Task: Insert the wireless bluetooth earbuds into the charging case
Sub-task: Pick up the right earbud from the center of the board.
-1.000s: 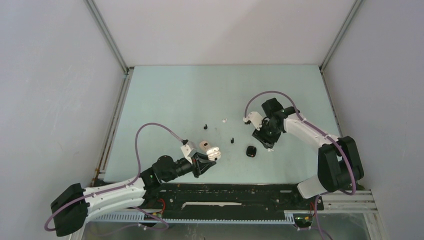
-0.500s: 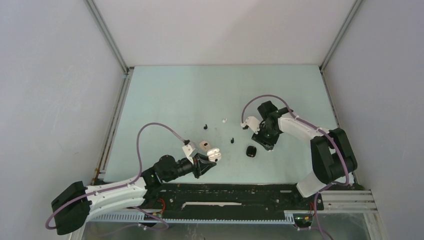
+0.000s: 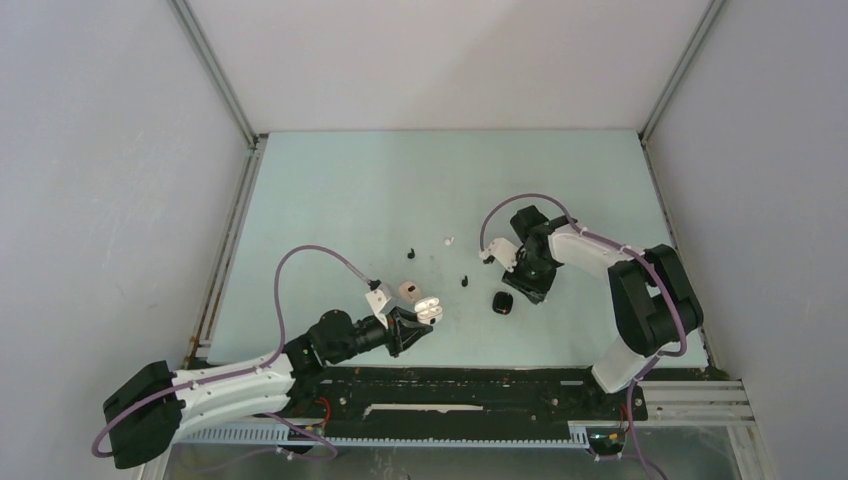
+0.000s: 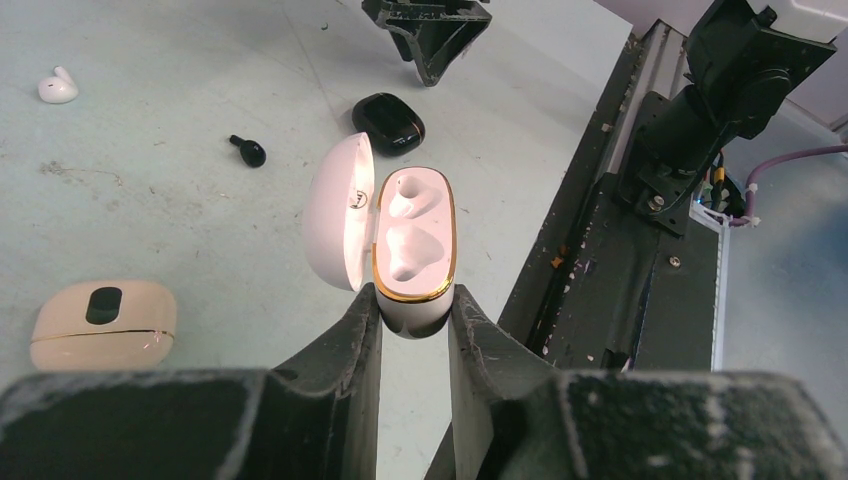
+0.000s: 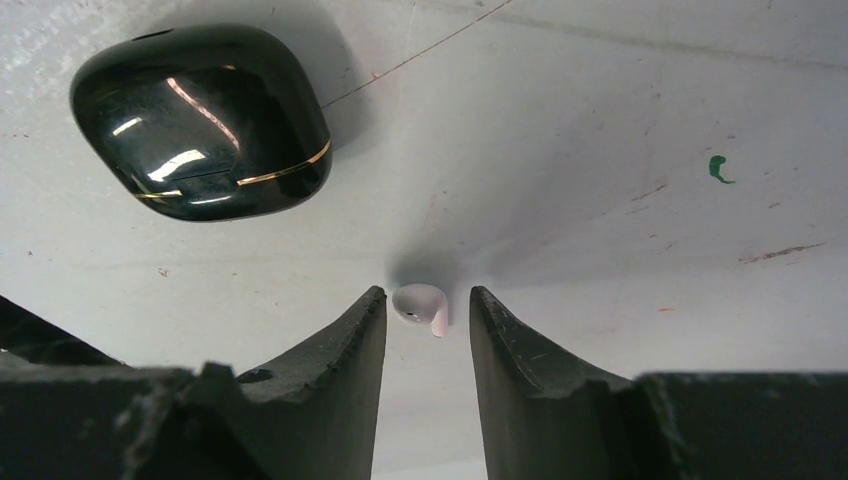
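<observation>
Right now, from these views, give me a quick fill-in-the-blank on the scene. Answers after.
The left claw is shut on the white case, whose lid stands ____.
That case's two sockets are ____.
A white earbud lies between the fingers of the right claw, near a closed glossy case coloured ____.
Missing: open; empty; black.

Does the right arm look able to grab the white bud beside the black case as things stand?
Probably yes: the bud lies between the open fingers of the right tool, nothing covers it, and the black case sits off to one side.
</observation>
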You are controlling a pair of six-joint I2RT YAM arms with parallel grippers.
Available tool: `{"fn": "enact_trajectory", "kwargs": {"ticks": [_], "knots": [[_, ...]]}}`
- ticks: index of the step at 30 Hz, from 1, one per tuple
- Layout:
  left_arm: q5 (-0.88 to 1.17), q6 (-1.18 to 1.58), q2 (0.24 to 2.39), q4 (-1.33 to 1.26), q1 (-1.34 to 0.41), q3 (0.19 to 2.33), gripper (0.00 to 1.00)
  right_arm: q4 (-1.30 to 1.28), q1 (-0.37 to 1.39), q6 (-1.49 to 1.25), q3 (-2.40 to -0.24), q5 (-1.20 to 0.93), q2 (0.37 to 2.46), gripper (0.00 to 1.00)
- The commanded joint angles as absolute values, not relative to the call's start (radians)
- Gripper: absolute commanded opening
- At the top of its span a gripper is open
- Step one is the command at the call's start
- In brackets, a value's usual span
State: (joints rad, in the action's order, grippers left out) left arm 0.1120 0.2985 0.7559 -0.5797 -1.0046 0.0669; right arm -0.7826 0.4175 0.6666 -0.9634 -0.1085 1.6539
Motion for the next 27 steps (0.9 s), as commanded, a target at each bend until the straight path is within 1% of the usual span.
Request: {"fn": "enact_trajectory", "kwargs": {"ticks": [1,7,11,15,17,21,22,23,27], "knots": [[0.123,0.31,0.757,-0.609,-1.0,0.092,0.0,-0.771,0.417,0.679,-0.966,-0.109,1.674,0.39],[0.121,0.316,0.759,-0.609,-1.0,0.091,0.0,-0.777,0.409,0.676,-0.966,-0.126,1.695,0.34],[0.12,0.319,0.761,-0.609,-1.0,0.087,0.0,-0.786,0.401,0.674,-0.966,-0.132,1.702,0.28],[0.116,0.318,0.769,-0.609,-1.0,0.09,0.0,-0.798,0.396,0.669,-0.966,-0.141,1.672,0.18],[0.115,0.318,0.781,-0.609,-1.0,0.096,0.0,-0.815,0.396,0.657,-0.966,-0.149,1.628,0.15],[0.113,0.323,0.828,-0.656,-1.0,0.105,0.0,-0.837,0.397,0.612,-0.967,-0.204,1.472,0.1],[0.111,0.327,0.847,-0.676,-1.0,0.106,0.0,-0.838,0.398,0.6,-0.968,-0.221,1.425,0.08],[0.108,0.332,0.87,-0.701,-1.0,0.109,0.0,-0.839,0.397,0.585,-0.971,-0.242,1.381,0.01],[0.101,0.346,0.981,-0.818,-1.0,0.135,0.0,-0.814,0.395,0.505,-0.996,-0.359,1.197,0.0]]}}
